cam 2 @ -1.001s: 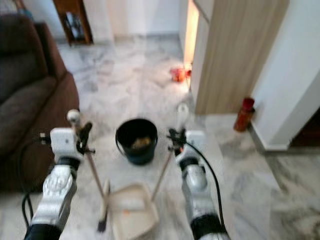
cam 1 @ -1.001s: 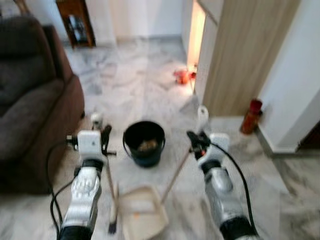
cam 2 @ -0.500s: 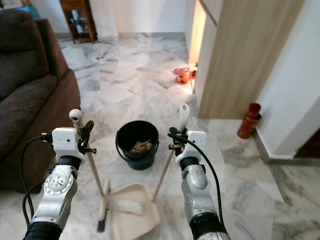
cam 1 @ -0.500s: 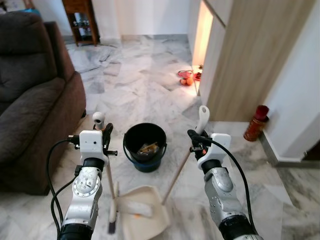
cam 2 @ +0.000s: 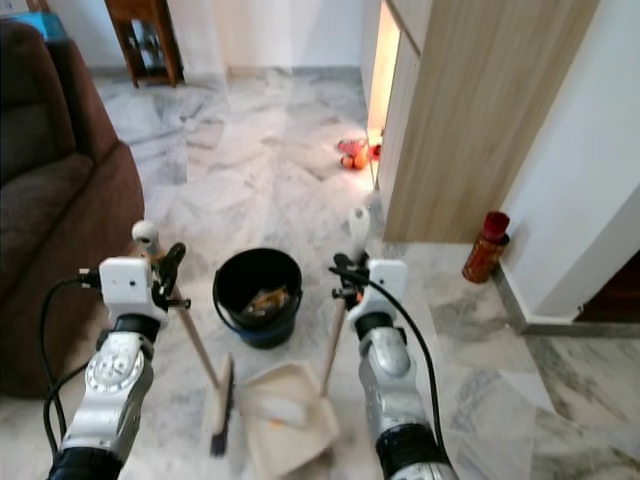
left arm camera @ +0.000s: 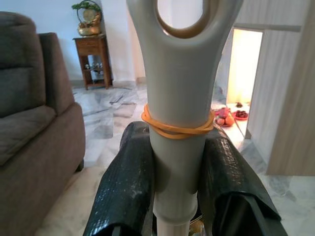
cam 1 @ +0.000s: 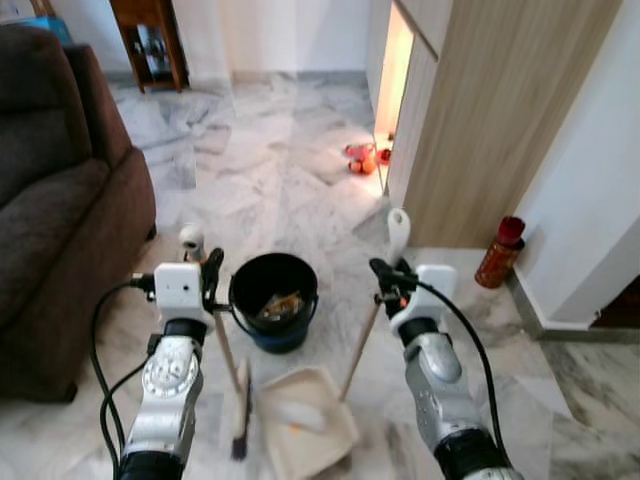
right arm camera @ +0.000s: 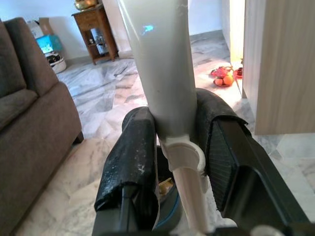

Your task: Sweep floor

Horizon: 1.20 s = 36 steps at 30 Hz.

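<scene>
The left claw (left arm camera: 174,182) is clamped on the broom (cam 1: 228,375); the right claw (right arm camera: 174,157) is clamped on the dustpan (cam 1: 305,420) handle, near the bucket (cam 1: 273,300) on the floor (cam 1: 270,180).

The left end effector (cam 1: 205,282) grips the broom (cam 1: 226,367) near its handle top; the brush head rests on the marble floor (cam 1: 260,170), just left of the dustpan (cam 1: 305,424). The right end effector (cam 1: 388,280) clamps the dustpan's long handle. A black bucket (cam 1: 272,299) with scraps inside stands between them. A brown sofa (cam 1: 55,210) sits left, a red bottle (cam 1: 499,250) right.
</scene>
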### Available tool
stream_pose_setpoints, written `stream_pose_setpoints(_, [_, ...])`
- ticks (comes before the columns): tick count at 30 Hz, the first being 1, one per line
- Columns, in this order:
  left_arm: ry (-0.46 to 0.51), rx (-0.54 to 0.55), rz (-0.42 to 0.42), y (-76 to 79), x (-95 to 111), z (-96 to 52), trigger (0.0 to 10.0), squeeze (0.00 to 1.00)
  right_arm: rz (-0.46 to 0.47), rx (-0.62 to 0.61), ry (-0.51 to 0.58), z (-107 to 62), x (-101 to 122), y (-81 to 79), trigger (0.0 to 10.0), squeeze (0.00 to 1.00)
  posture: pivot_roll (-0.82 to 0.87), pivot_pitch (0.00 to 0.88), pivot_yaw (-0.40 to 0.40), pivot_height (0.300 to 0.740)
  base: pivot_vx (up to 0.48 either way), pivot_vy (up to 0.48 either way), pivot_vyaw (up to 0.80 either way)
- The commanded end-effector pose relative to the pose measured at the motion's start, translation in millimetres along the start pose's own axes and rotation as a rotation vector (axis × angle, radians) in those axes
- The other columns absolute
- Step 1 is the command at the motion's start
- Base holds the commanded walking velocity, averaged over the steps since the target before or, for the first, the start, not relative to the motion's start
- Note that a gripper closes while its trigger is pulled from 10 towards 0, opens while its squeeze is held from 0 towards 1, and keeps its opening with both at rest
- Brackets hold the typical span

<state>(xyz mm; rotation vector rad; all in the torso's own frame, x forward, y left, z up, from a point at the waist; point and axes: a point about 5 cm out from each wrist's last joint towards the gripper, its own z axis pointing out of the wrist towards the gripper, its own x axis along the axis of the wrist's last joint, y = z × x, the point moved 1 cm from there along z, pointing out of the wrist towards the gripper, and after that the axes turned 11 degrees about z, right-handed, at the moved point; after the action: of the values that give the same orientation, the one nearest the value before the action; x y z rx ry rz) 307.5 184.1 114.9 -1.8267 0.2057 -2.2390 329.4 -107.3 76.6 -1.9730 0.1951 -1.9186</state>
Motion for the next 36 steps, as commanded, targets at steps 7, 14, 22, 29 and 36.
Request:
stream_pose_setpoints(7, [0.04, 0.122, 0.147, -40.4, 5.0, -7.4, 10.0, 0.0, 0.027, -0.004, 0.071, 2.7, 13.6, -5.4, 10.0, 0.0, 0.09, 0.0, 0.015, 0.74, 0.0, 0.0, 0.0])
stream_pose_setpoints(14, [-0.003, 0.199, 0.198, -64.2, -5.2, -14.2, 10.0, 0.0, 0.047, 0.013, 0.128, 0.4, 25.2, -7.6, 10.0, 0.0, 0.09, 0.0, 0.016, 0.74, 0.0, 0.0, 0.0])
stream_pose_setpoints(22, [-0.044, 0.273, 0.241, -84.7, -13.8, -19.0, 10.0, 0.0, 0.056, 0.02, 0.176, -7.8, 37.3, -9.8, 10.0, 0.0, 0.09, 0.0, 0.019, 0.74, 0.0, 0.0, 0.0])
stream_pose_setpoints(29, [-0.133, 0.326, 0.294, -103.6, -35.1, -35.5, 10.0, 0.0, 0.093, -0.033, 0.259, -19.9, 60.4, -4.0, 10.0, 0.0, 0.09, 0.0, 0.023, 0.74, 0.0, 0.0, 0.0])
stream_pose_setpoints(36, [-0.198, 0.347, 0.321, -109.6, -51.7, -50.8, 10.0, 0.0, 0.093, -0.02, 0.344, -23.9, 94.3, -13.6, 10.0, 0.0, 0.09, 0.0, 0.017, 0.74, 0.0, 0.0, 0.0])
